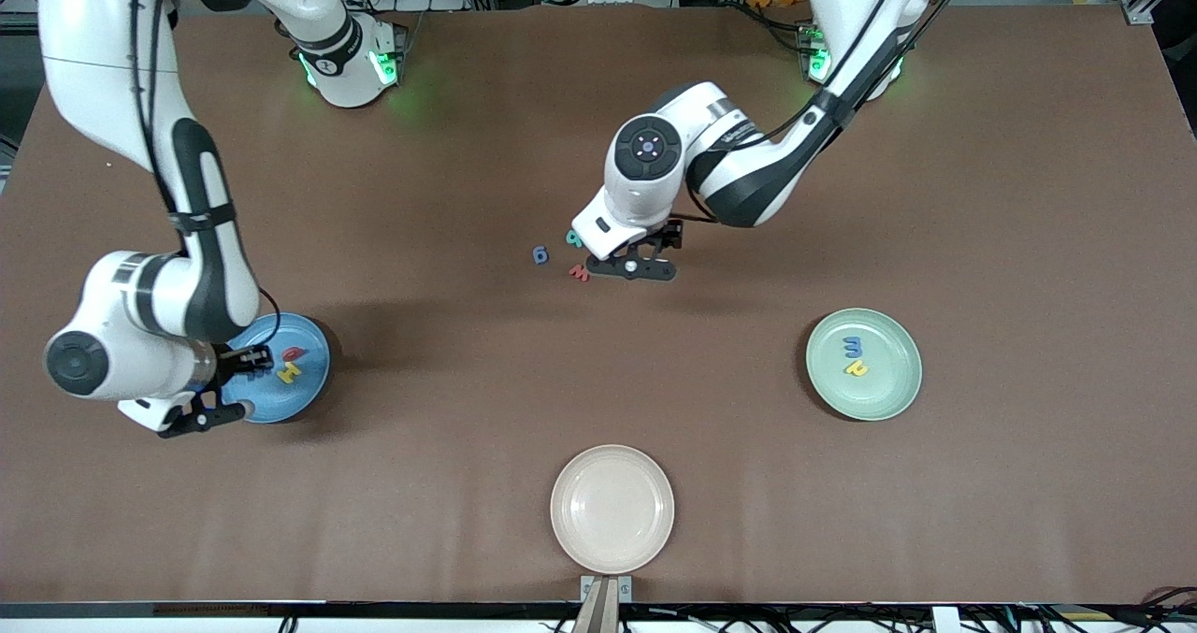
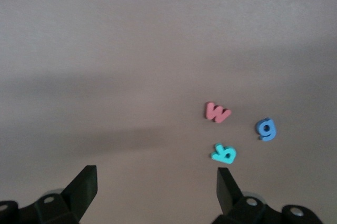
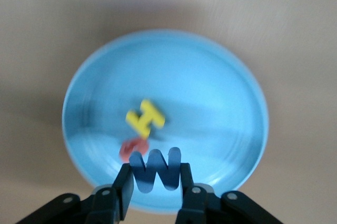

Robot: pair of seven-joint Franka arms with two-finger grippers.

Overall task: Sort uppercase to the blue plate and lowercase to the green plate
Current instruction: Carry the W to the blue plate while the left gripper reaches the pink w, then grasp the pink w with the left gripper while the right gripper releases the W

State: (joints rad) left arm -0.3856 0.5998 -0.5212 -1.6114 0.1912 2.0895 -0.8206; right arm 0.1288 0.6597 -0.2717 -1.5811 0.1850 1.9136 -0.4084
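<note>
My right gripper (image 3: 154, 184) hangs over the blue plate (image 3: 221, 77), fingers pinching the blue M/W (image 3: 156, 170) upright above the yellow H (image 3: 145, 118) and, probably, the red Q (image 3: 131, 148). My left gripper (image 2: 157, 187) hovers spread wide beside teal R (image 2: 224, 153).

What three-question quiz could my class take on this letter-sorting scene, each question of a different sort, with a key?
1. True or false: the beige plate holds two letters.
2. Multiple choice: the right gripper, over the blue plate, has its jaws around which letter? A) the yellow H B) the blue M/W C) the red Q
3. Fill in: the open left gripper hangs over the table near the red w, the blue g and the teal ___.

Key: 1 false, the beige plate shows no letters; the green plate holds two. 2 B. 3 R.
</note>
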